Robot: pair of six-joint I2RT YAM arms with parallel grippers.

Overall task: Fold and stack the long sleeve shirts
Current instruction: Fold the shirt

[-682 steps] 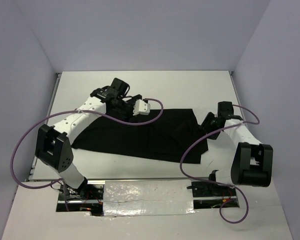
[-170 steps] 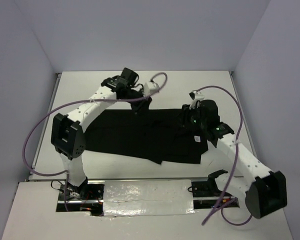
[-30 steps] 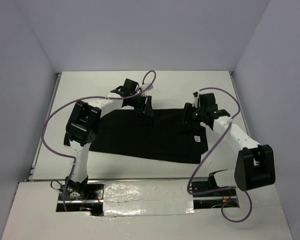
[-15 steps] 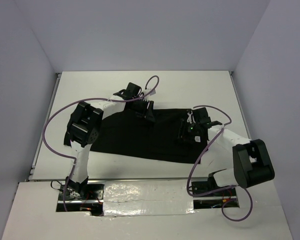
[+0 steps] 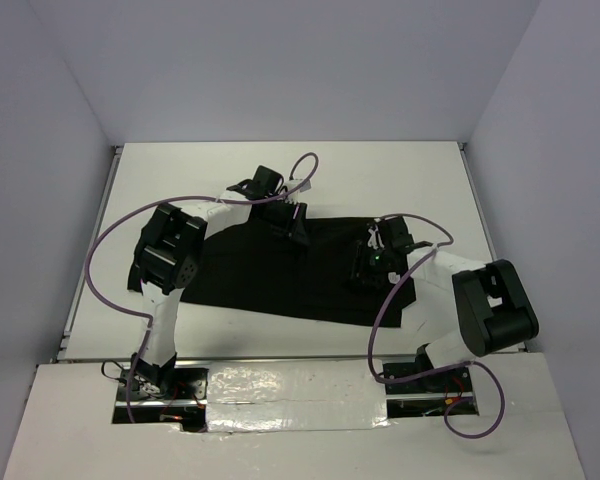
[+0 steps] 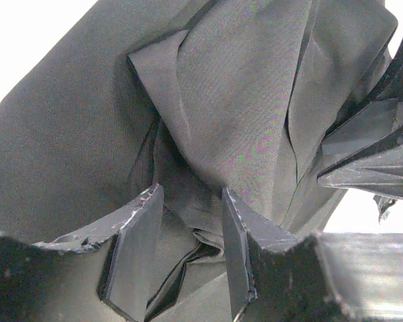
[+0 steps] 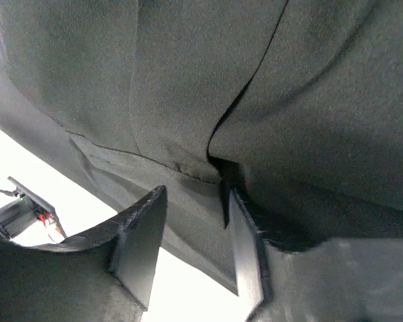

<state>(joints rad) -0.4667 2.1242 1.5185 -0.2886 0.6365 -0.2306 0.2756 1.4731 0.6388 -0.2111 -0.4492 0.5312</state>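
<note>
The black long sleeve shirt [image 5: 260, 275] lies spread across the middle of the white table [image 5: 180, 170]. My left gripper [image 5: 296, 228] is at the shirt's far edge near its middle. In the left wrist view the left gripper [image 6: 188, 198] is part open at a bunched fold of the shirt [image 6: 242, 100], with creases running out from between the jaws. My right gripper [image 5: 365, 268] is over the shirt's right part. In the right wrist view the right gripper [image 7: 191, 194] is closing on the shirt's [image 7: 188, 80] hem, with one finger tucked under a fold. The white tag is hidden.
Purple cables loop from both arms, and the right one [image 5: 390, 310] hangs over the shirt's near right corner. A foil-taped strip [image 5: 290, 385] runs along the near edge between the arm bases. Walls stand at the left, far and right sides of the table.
My right gripper has moved from the shirt's far right edge toward the near left, over the cloth, and now covers the white tag. My left gripper has shifted slightly toward me.
</note>
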